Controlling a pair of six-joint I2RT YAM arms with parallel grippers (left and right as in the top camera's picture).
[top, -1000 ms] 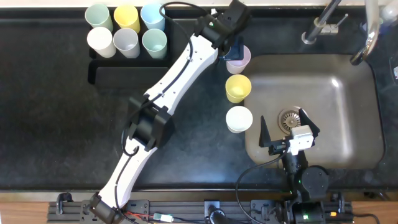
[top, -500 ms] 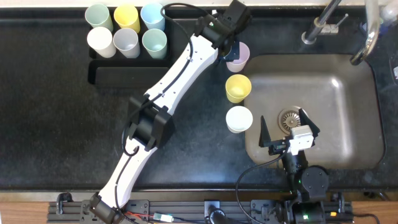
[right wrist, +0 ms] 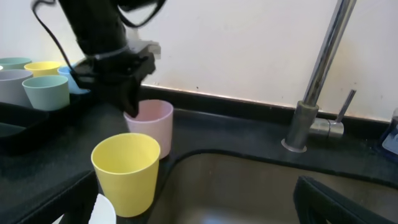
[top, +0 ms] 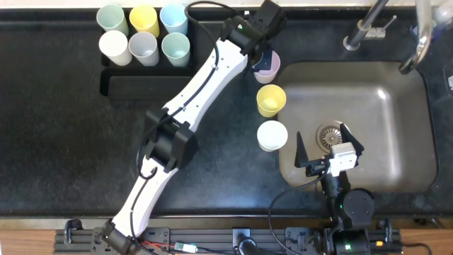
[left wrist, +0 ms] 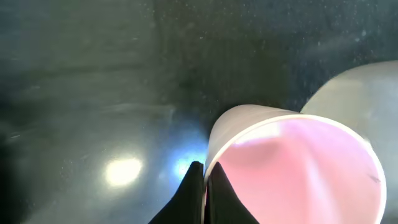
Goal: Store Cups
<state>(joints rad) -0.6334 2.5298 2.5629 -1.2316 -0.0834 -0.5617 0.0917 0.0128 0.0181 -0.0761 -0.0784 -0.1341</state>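
a steel sink (top: pixel 396 127) with a faucet (right wrist: pixel 305 124) sits in the dark countertop (top: pixel 56 156).

Left arm (top: pixel 205 81) stretched diagonally, left claw (left wrist: pixel 203 169) pinched shut (fingers nearly touching), right claw (top: pixel 324 140) spread wide

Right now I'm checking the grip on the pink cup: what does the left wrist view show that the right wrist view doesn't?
Left wrist only: a look down into the pale pink plastic cup, its wall pinched by the left gripper. Right wrist only: the metal faucet, the pastel cups in the black tray. Both: the pink cup, that gripper, the dark countertop; the left wrist's pale blur is the steel sink's corner.
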